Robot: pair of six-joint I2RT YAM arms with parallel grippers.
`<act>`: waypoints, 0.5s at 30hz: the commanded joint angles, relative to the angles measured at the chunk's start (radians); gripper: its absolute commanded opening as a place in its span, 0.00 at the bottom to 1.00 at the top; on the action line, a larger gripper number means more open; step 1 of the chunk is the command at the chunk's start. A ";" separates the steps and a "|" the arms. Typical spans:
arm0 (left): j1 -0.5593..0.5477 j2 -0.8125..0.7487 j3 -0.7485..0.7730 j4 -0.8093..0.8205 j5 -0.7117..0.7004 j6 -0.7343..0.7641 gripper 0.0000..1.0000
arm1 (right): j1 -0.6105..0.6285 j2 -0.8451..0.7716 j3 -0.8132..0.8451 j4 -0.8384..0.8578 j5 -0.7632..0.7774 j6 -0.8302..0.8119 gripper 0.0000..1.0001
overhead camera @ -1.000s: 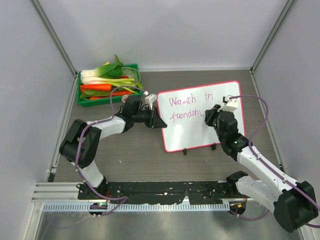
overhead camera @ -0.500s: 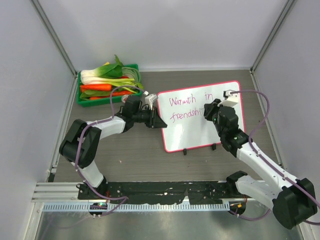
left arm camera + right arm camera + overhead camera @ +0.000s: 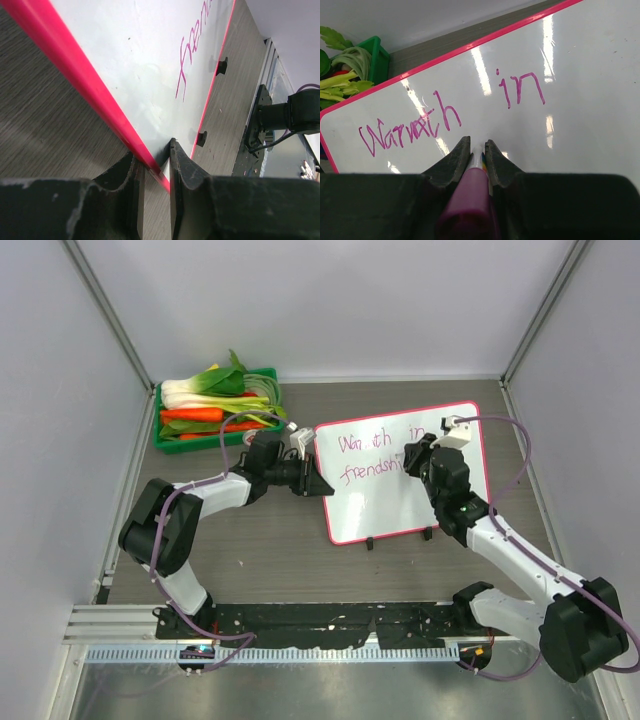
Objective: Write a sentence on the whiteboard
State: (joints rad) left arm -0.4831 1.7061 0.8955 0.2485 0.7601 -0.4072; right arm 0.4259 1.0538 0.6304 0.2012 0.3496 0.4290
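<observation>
Grey tabletop (image 3: 260, 540), pink-framed whiteboard (image 3: 395, 512), magenta sentence (image 3: 352, 445)

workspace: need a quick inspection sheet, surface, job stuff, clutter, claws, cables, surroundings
surface: grey wood-grain table, no spills seen
job's things: glossy white whiteboard with pink frame on the table; pink handwritten sentence reads "Warmth in", second line begins "frend"; pink marker
clutter: green plastic crate of vegetables, far left, apart from the whiteboard
claws: left claw shut on the whiteboard's frame edge; right claw shut on the marker, over the whiteboard
cables: purple cables loop along both arms
surroundings: pale walls on three sides
</observation>
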 commanded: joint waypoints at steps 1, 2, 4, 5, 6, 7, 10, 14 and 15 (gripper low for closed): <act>-0.023 0.038 -0.017 -0.103 -0.120 0.137 0.00 | -0.012 0.009 0.017 0.032 0.019 0.002 0.01; -0.023 0.038 -0.017 -0.104 -0.120 0.137 0.00 | -0.012 0.000 0.015 0.030 0.020 0.002 0.01; -0.023 0.040 -0.017 -0.103 -0.119 0.136 0.00 | -0.013 -0.020 0.009 0.021 0.020 0.005 0.01; -0.023 0.038 -0.017 -0.103 -0.119 0.136 0.00 | -0.012 -0.028 0.009 0.017 0.020 0.007 0.01; -0.023 0.040 -0.015 -0.103 -0.119 0.136 0.00 | -0.012 -0.043 0.008 0.015 0.020 0.005 0.01; -0.023 0.040 -0.015 -0.104 -0.119 0.137 0.00 | -0.012 -0.058 0.006 0.011 0.023 0.004 0.01; -0.023 0.040 -0.017 -0.103 -0.119 0.136 0.00 | -0.013 -0.081 0.003 -0.005 0.032 -0.004 0.01; -0.023 0.038 -0.017 -0.103 -0.120 0.136 0.00 | -0.015 -0.103 -0.003 -0.029 0.043 -0.013 0.01; -0.023 0.038 -0.017 -0.103 -0.119 0.136 0.00 | -0.015 -0.106 -0.006 -0.031 0.045 -0.013 0.01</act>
State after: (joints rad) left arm -0.4835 1.7061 0.8974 0.2485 0.7609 -0.4072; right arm 0.4164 0.9783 0.6277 0.1745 0.3588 0.4248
